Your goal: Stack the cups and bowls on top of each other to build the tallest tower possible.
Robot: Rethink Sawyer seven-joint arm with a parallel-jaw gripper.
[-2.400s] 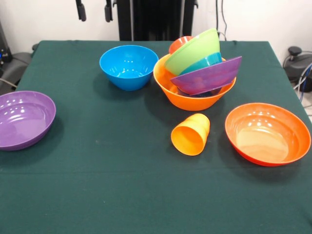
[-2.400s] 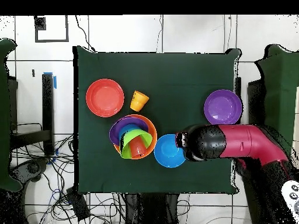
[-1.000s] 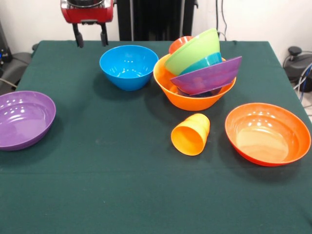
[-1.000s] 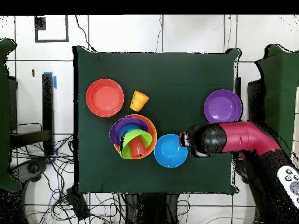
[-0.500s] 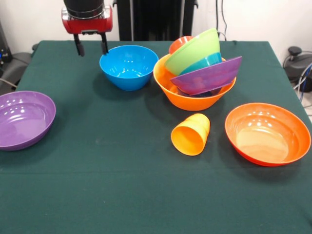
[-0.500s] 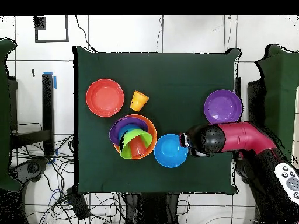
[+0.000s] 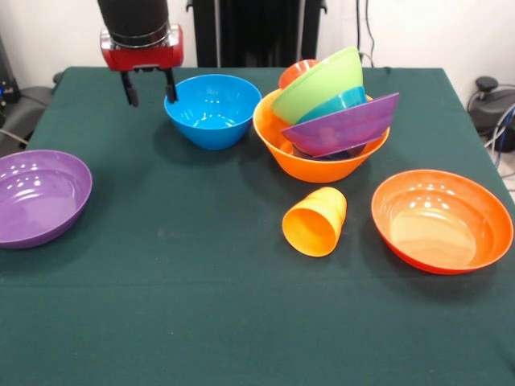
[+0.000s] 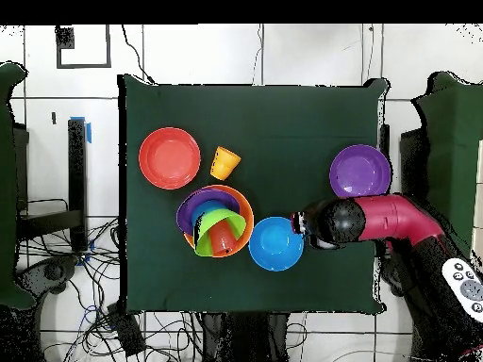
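One glossy medium blue plastic bowl (image 7: 212, 108) sits loose on the green cloth surface (image 7: 201, 305) beside the leaning tower (image 7: 330, 112), with your empty, spread hand (image 7: 149, 87) by its rim, so straddle that rim squarely before clamping.

Even, bright light is falling from above; glare spots are being thrown on purple bowl (image 7: 39, 195) and red-orange bowl (image 7: 441, 219); soft shadows are being cast on green tablecloth (image 7: 201, 305).
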